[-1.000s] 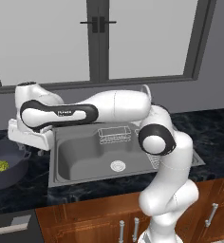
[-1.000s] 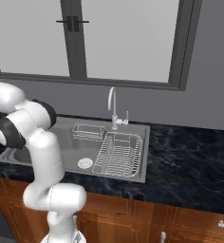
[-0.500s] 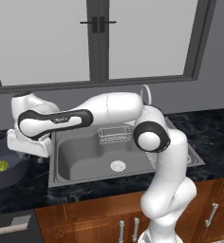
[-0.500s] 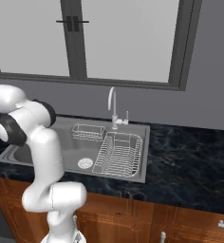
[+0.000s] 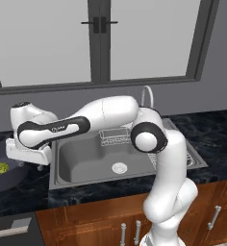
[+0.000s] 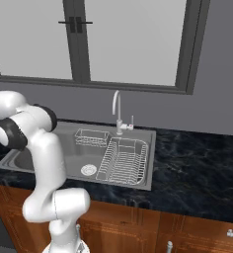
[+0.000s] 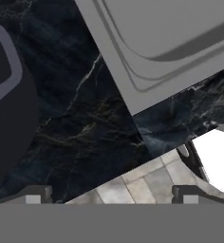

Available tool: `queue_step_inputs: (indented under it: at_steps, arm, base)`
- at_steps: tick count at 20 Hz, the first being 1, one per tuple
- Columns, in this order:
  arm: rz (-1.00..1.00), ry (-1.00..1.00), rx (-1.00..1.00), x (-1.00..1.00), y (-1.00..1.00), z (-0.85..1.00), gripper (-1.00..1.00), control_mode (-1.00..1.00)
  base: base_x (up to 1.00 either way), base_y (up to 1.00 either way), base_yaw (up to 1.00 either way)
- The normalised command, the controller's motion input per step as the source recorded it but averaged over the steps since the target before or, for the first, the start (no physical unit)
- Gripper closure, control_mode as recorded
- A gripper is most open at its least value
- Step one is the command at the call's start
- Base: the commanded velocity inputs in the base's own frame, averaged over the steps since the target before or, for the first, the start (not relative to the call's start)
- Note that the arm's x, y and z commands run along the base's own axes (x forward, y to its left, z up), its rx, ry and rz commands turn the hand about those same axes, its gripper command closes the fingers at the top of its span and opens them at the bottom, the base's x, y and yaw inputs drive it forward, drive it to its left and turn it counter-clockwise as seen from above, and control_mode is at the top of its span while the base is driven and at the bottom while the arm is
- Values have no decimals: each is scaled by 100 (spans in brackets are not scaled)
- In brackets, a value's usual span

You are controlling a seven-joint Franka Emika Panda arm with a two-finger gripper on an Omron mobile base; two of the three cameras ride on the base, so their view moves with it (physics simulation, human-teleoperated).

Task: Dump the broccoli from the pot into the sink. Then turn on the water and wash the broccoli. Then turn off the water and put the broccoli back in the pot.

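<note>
From the left base view we see the gripper [image 5: 29, 163] poised over the dark counter [image 5: 38, 175] between the sink [image 5: 86, 161] and the pot [image 5: 7, 170], where the broccoli [image 5: 1, 168] lies. From the right base view we note the faucet [image 6: 117, 111] behind the basin. In the hand view our fingertips [image 7: 35, 194] stand wide apart and empty, the pot's loop handle to one side.

window [image 6: 113, 39] behind counter | dark marbled countertop [image 6: 197, 163] | wooden cabinets [image 6: 138, 232] below | tiled floor [image 7: 142, 182]

pot [image 5: 1, 169]: cut by left edge | sink [image 7: 171, 52]: only a corner | faucet [image 5: 146, 94]: out of hand view
</note>
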Motion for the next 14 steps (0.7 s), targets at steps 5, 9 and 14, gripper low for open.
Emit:
queue_step_inputs:
  at_steps: [5,9,14]
  arm:
    - [0,-8,0,15,13,-10,-100,-100]
    - [2,-12,0,9,7,6,-100,-100]
    - [5,-10,0,1,3,30,-100,-100]
  base:
    - [0,0,0]
    - [0,0,0]
    - [0,0,0]
